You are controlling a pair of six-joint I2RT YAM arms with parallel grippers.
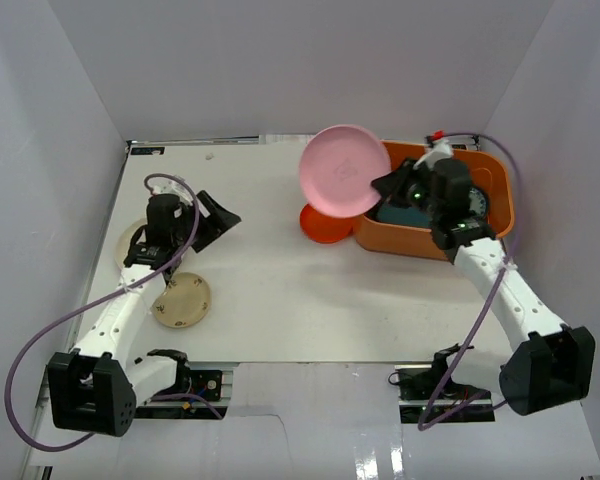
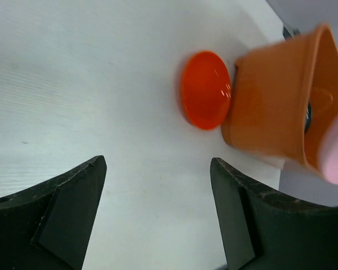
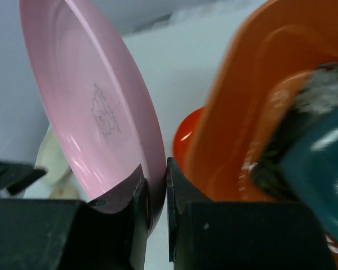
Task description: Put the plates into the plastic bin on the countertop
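Observation:
My right gripper is shut on the rim of the round pink plate. It holds the plate tilted on edge above the left end of the orange plastic bin. A teal plate and a dark plate lie in the bin. The small orange-red dish sits on the countertop against the bin's left wall. My left gripper is open and empty over the countertop.
A round cream plate lies near the left arm. A second pale plate is partly hidden under that arm. Pale walls enclose the countertop on three sides.

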